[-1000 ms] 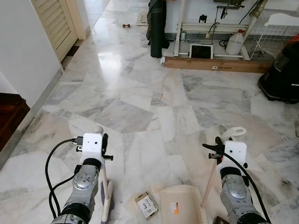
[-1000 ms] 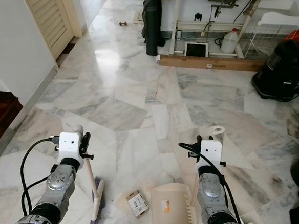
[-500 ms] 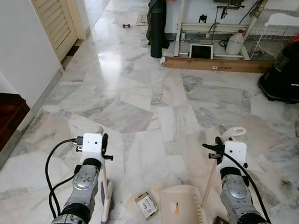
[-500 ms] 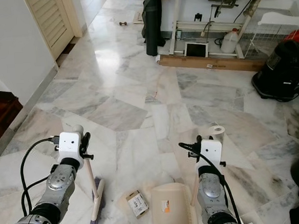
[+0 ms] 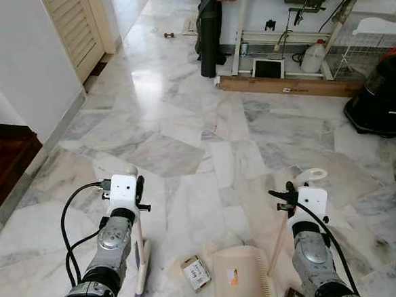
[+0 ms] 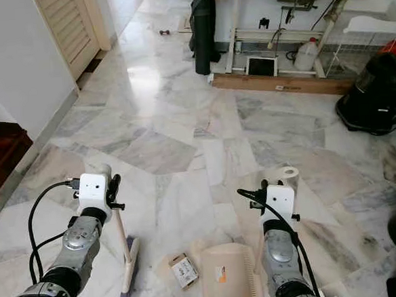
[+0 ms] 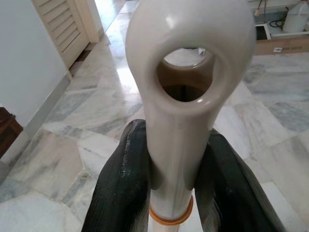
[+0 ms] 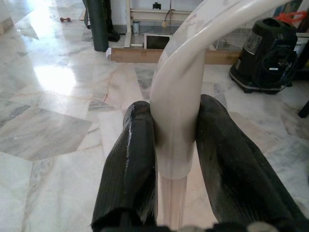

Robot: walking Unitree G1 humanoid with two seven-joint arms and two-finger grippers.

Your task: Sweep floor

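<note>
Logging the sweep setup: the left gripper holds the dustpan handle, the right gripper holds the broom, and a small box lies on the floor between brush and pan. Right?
The tools are swapped. In the left eye view, the left gripper holds the broom and the right gripper holds the dustpan handle. The box does lie between brush and pan.

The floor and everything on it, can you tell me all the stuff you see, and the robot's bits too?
Floor: one, grey and white marble, all around.
Broom: one, cream handle with purple bristles, brush end on the floor at the robot's left.
Dustpan: one, cream, on the floor in front of the robot.
Small box: one, brown and white, lying between broom and dustpan.
Vacuum cleaner: one, black, far right.
Jug: one, white, under the table at the back.
Louvred door: one, cream, far left.
Left gripper: black fingers closed on the broom handle.
Right gripper: black fingers closed on the dustpan handle.
</note>
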